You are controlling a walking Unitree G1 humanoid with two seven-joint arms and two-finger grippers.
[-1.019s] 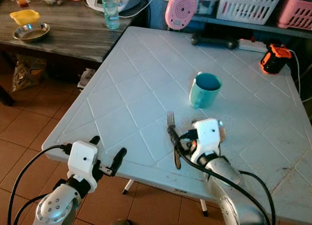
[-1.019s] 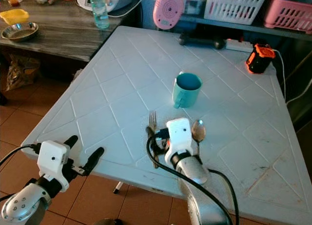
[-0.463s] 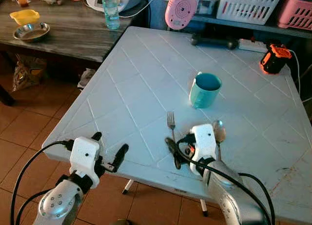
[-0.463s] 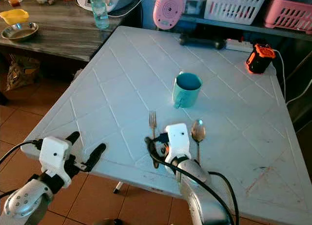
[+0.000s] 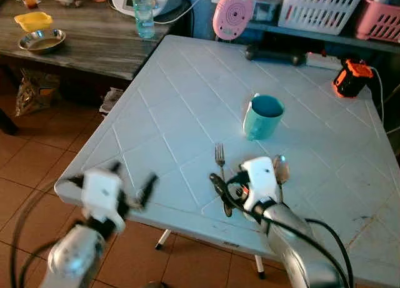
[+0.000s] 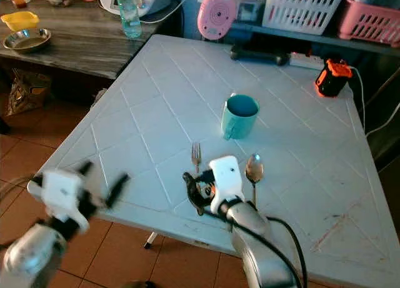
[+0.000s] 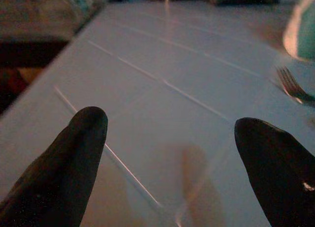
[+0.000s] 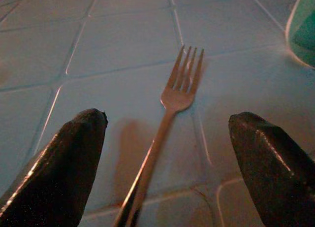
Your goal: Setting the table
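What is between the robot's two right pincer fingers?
The fork lies on the white table between the right pincer's open fingers, untouched; the right wrist view shows it. The teal mug stands beyond.

Fork (image 6: 196, 158) flat on table (image 6: 156, 100), tines toward teal mug (image 6: 240, 115). Spoon (image 6: 254, 170) flat beside it, bowl toward mug.

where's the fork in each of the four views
Left eye view: fork on the white table, just ahead of the right gripper.
Right eye view: fork, same spot.
Left wrist view: tines near the frame edge.
Right wrist view: fork between the open fingers.
Shared landmark: teal mug.
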